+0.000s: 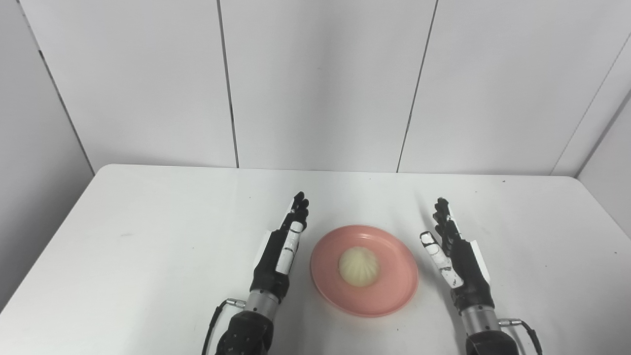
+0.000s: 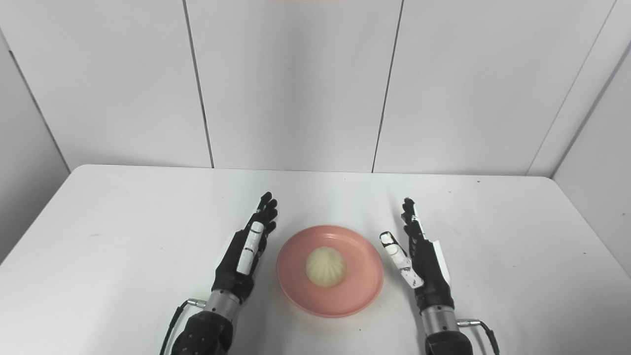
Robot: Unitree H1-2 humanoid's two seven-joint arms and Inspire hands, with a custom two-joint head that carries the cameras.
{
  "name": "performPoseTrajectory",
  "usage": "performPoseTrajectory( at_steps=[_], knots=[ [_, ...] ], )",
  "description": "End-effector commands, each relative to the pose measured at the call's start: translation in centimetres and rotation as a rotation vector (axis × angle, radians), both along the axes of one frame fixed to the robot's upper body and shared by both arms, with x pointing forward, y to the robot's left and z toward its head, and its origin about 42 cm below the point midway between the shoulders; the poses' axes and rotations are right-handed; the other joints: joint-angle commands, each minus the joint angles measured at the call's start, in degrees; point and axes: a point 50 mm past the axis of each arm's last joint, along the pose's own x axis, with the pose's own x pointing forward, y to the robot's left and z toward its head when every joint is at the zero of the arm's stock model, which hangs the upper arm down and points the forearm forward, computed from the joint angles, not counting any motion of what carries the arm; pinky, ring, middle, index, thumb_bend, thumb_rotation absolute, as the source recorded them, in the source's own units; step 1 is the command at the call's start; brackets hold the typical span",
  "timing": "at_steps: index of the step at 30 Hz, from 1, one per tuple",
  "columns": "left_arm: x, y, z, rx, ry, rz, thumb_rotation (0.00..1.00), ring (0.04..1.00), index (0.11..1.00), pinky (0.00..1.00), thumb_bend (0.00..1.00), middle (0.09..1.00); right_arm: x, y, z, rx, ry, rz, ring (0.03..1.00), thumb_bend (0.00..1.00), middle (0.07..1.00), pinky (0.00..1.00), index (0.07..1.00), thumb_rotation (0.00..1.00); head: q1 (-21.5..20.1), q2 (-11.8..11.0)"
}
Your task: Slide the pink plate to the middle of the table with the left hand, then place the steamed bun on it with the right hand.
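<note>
The pink plate (image 1: pixel 389 291) lies on the white table near its middle, toward the front. A pale steamed bun (image 1: pixel 359 266) sits in the plate's centre. My left hand (image 1: pixel 282 246) is open and empty, fingers straight and pointing away, just left of the plate and apart from it. My right hand (image 1: pixel 456 251) is open and empty, fingers extended, just right of the plate and apart from it. Both also show in the right eye view: left hand (image 2: pixel 246 246), right hand (image 2: pixel 419 256), plate (image 2: pixel 355 291), bun (image 2: pixel 325 266).
The white table (image 1: pixel 148 236) spreads wide on both sides of the hands. White panelled walls stand behind its far edge and close in at the left and right.
</note>
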Motion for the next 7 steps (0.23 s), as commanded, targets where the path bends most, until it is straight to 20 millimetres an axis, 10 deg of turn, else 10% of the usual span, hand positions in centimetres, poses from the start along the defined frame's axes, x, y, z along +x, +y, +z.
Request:
performPoseTrajectory(
  at_steps=[1,7],
  knots=[
    [-0.57,0.99,-1.45,0.011,0.027,0.025,1.0,1.0,1.0,1.0,0.66,1.0,0.56,-0.01,1.25,0.03,-0.029,0.021,0.999,0.57,0.995,1.0,0.989,0.9,0.06,0.13],
    [-0.57,1.12,-1.49,0.005,0.038,0.031,1.0,1.0,1.0,1.0,0.64,1.0,0.45,-0.23,1.16,0.078,0.037,0.042,0.993,0.61,0.983,1.0,0.978,1.0,-0.05,0.26]
  ],
)
